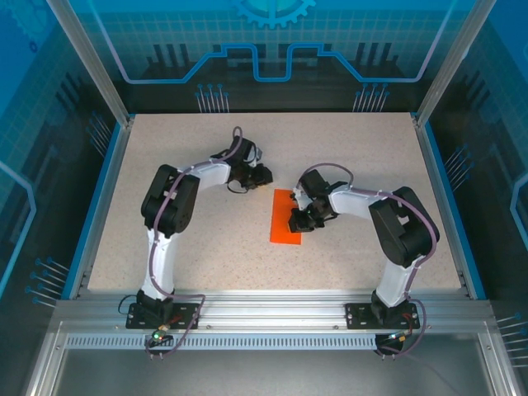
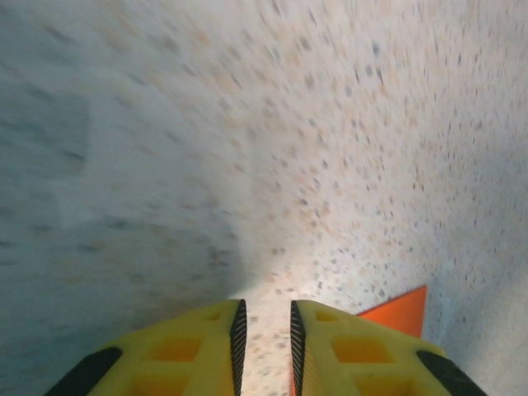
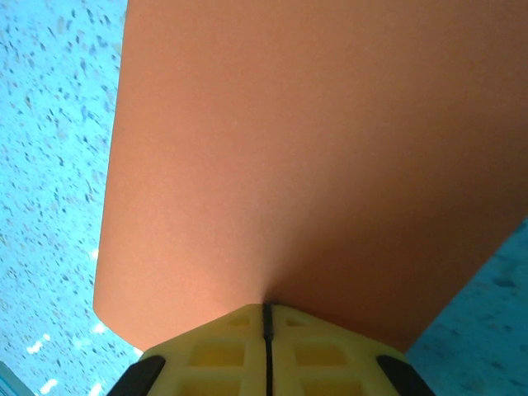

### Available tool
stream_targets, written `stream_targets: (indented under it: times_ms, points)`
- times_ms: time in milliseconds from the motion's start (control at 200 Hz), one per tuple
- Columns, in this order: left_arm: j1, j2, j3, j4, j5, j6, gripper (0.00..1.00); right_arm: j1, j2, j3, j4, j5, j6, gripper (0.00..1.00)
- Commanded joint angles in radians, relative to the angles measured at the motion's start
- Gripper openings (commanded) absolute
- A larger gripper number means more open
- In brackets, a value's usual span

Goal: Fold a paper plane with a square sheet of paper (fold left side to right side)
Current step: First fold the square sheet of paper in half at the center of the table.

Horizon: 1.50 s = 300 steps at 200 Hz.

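The square sheet of paper (image 1: pixel 285 216) lies on the table as a narrow bright orange rectangle, folded in half lengthwise. My right gripper (image 1: pixel 296 223) is over its right side. In the right wrist view its yellow jaws are shut, and the right gripper (image 3: pixel 266 307) touches the orange sheet (image 3: pixel 297 140) with its tips. My left gripper (image 1: pixel 262 175) hangs just beyond the sheet's far left corner. In the left wrist view the left gripper (image 2: pixel 264 318) stands slightly open over bare table. One orange corner (image 2: pixel 403 313) shows beside its right finger.
The speckled table (image 1: pixel 206 247) has raised blue edges left (image 1: pixel 97 206) and right (image 1: pixel 445 206). A metal rail (image 1: pixel 272 309) holding both arm bases runs along the near edge. Both forearms reach in toward the middle of the table.
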Motion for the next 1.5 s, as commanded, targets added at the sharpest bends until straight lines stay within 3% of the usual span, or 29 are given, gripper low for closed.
stream_targets:
  times_ms: [0,145,290,460,605,935,1190,1496]
  points:
    - [0.021,-0.126,-0.043,-0.021,-0.031,0.039,0.26,-0.018,0.005,-0.019,-0.128,0.057,-0.062,0.09]
    - [0.013,-0.215,-0.136,-0.005,0.041,0.011,0.25,-0.019,-0.058,-0.049,-0.017,-0.053,-0.027,0.14]
    - [-0.031,-0.27,-0.223,0.0,0.108,-0.027,0.25,-0.027,-0.154,-0.091,0.083,-0.078,0.029,0.28]
    - [-0.106,-0.262,-0.275,0.034,0.148,-0.083,0.25,-0.068,-0.262,-0.162,0.154,-0.048,0.109,0.4]
    - [-0.147,-0.201,-0.259,0.055,0.149,-0.105,0.24,-0.125,-0.293,-0.211,0.192,-0.11,0.179,0.47]
    - [-0.167,-0.109,-0.223,0.03,0.126,-0.096,0.23,-0.174,-0.307,-0.282,0.178,-0.167,0.237,0.48]
    - [-0.166,-0.124,-0.284,0.03,0.103,-0.091,0.22,-0.175,-0.28,-0.284,0.117,-0.219,0.222,0.42]
    - [-0.166,-0.13,-0.297,0.043,0.104,-0.095,0.22,-0.16,-0.205,-0.273,0.182,-0.273,0.269,0.4]
